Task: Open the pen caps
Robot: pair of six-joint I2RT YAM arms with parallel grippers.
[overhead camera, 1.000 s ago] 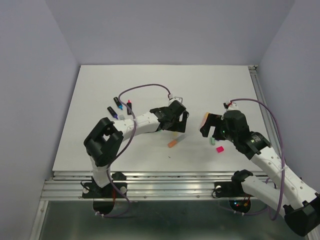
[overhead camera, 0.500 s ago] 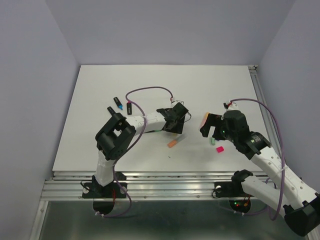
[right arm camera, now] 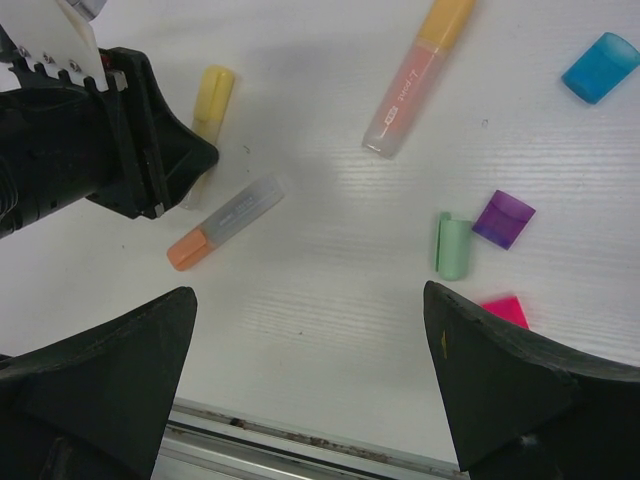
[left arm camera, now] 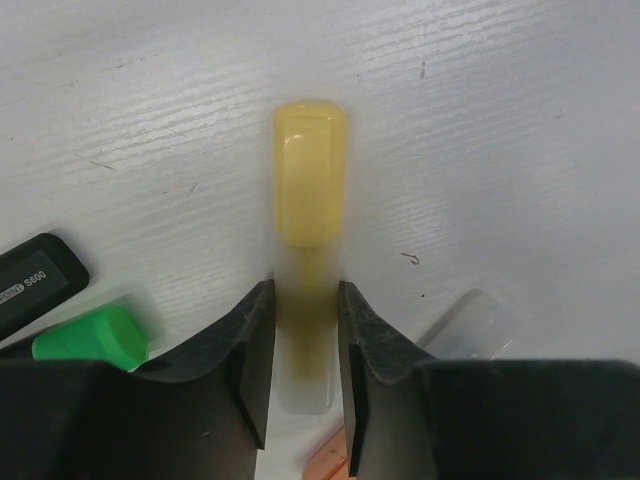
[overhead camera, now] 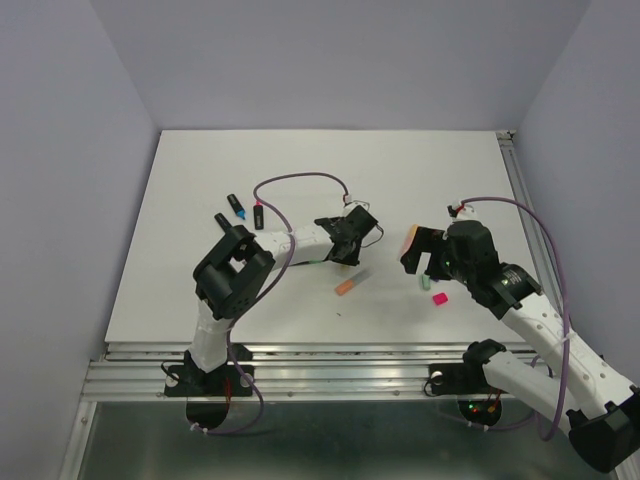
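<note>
Soft, even light from above fills your top view: the white table (overhead camera: 200,180) is bright, shadows are faint, nothing glares. In your left wrist view the yellow pen cap (left arm camera: 310,180) is crisp, but the pen body (left arm camera: 305,330) blurs between the dark fingers (left arm camera: 250,340) of the left gripper (left arm camera: 306,295). The right gripper (right arm camera: 310,300) shows you murky, soft-edged fingers (right arm camera: 100,390) and a pale sheen mid-table.

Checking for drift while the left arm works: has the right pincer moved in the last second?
No. In the top view the right pincer holds the same spot up-left of the pink cap, jaws wide open.
</note>
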